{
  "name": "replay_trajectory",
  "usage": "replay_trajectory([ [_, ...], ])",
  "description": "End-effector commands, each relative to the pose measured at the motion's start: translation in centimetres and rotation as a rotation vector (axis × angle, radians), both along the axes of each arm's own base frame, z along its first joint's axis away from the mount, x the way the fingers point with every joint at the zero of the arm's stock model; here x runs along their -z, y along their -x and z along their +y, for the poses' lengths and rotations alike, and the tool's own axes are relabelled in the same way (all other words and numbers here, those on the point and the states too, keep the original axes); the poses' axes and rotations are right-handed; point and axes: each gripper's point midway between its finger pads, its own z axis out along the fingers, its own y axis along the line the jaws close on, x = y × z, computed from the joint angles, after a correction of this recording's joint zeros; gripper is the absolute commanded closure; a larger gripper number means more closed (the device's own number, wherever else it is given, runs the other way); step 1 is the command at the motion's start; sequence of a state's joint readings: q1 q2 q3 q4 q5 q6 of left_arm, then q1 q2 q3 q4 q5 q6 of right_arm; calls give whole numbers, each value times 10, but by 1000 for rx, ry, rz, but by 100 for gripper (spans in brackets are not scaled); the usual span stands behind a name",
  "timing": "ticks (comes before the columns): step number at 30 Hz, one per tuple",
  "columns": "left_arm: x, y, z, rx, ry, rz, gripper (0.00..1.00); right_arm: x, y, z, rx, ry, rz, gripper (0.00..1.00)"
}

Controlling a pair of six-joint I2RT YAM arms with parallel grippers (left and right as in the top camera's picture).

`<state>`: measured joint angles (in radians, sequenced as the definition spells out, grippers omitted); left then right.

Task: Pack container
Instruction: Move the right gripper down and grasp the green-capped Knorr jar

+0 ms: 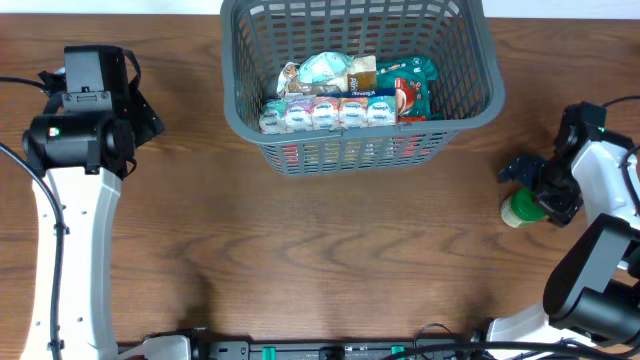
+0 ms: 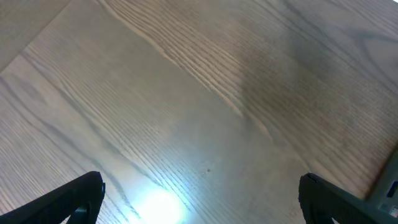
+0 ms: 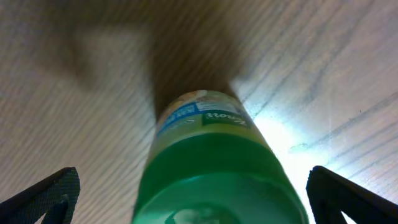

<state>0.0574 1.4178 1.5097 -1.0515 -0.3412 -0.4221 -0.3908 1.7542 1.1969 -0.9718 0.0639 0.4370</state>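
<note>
The dark grey lattice basket [image 1: 470,60] stands at the back middle of the table. It holds a row of small yogurt cups [image 1: 325,112], a pale bag [image 1: 325,70] and a green and red packet [image 1: 410,85]. A green-capped bottle [image 1: 520,208] stands on the table at the right; in the right wrist view [image 3: 214,162] its green cap fills the space between the fingers. My right gripper [image 1: 540,190] is open around the bottle, fingers apart from it. My left gripper [image 2: 199,199] is open and empty over bare wood at the far left.
The left arm's body [image 1: 80,130] stands at the left edge. The right arm's base and cables [image 1: 600,290] fill the lower right corner. The table top is brown wood.
</note>
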Motion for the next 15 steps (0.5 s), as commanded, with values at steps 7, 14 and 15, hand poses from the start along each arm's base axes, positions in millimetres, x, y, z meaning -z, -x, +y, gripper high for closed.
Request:
replay_trajectory([
  [7, 3, 2, 4, -20, -8, 14, 1, 6, 17, -20, 64, 2, 18, 1],
  [14, 3, 2, 4, -20, -8, 14, 1, 7, 17, -19, 50, 0, 19, 1],
  [15, 3, 2, 4, -20, -8, 14, 1, 7, 16, -19, 50, 0, 18, 1],
])
